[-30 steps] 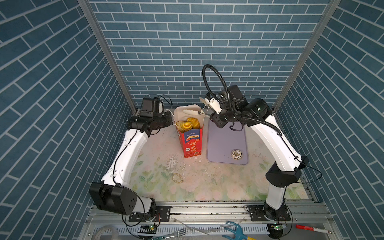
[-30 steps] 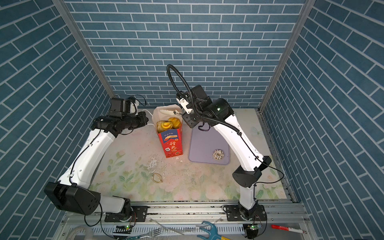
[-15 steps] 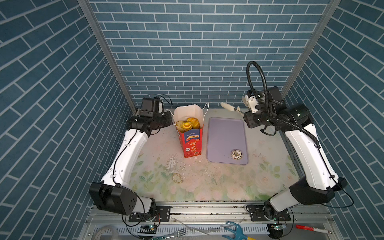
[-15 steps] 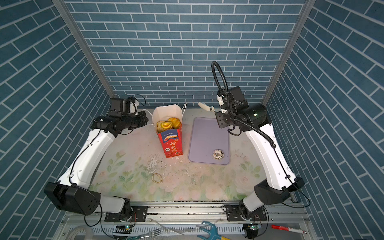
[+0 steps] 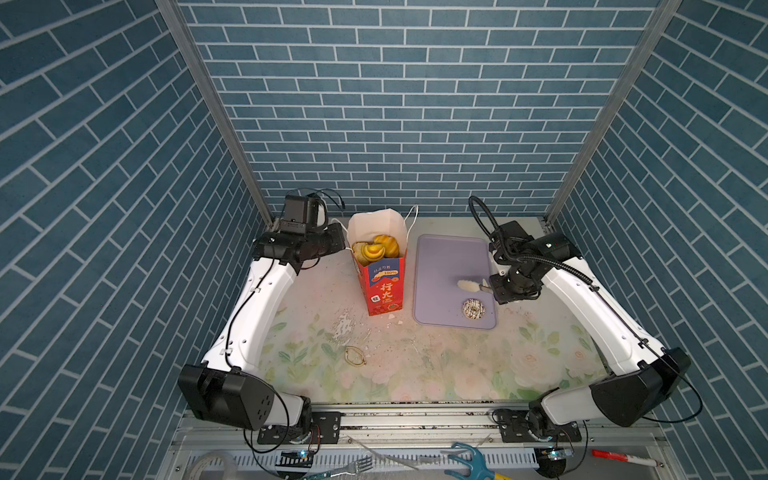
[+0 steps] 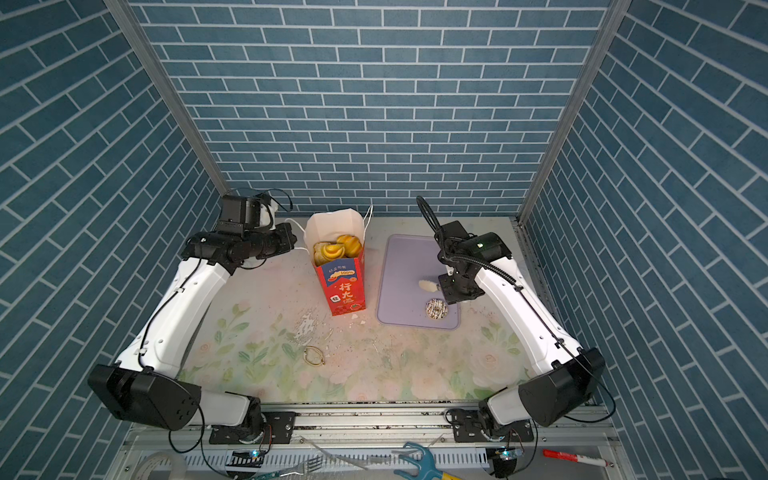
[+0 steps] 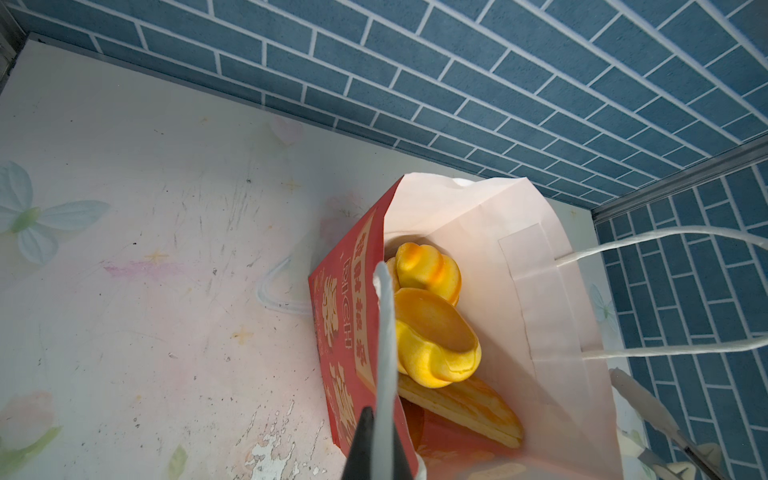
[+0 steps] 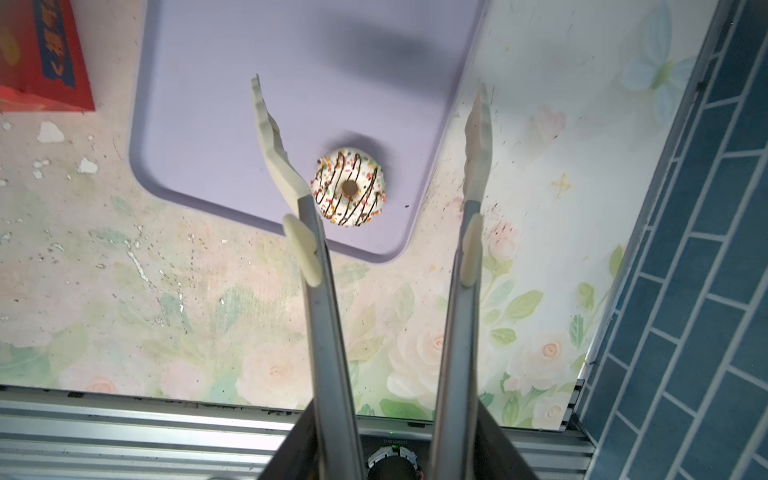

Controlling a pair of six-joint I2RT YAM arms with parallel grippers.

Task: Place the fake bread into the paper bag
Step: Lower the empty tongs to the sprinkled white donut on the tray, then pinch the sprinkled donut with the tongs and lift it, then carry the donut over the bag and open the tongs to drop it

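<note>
We saw the paper bag (image 5: 384,286) upright, long axis vertical, mouth up, fake bread (image 5: 378,248) inside, our left gripper (image 7: 380,449) pinching its cord handle (image 7: 384,332). Our right gripper (image 5: 496,287) clasped spread tongs (image 5: 468,285) near the doughnut (image 5: 473,309), which lay flat, hole up, in the near-right corner of the tray (image 5: 444,262).

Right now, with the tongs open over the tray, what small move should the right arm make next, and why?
Probably lower the tongs until their tips straddle the doughnut. The right gripper holds them open above the lilac tray, the doughnut is the only bread visible outside the paper bag, and the left gripper grips its cord handle.
</note>
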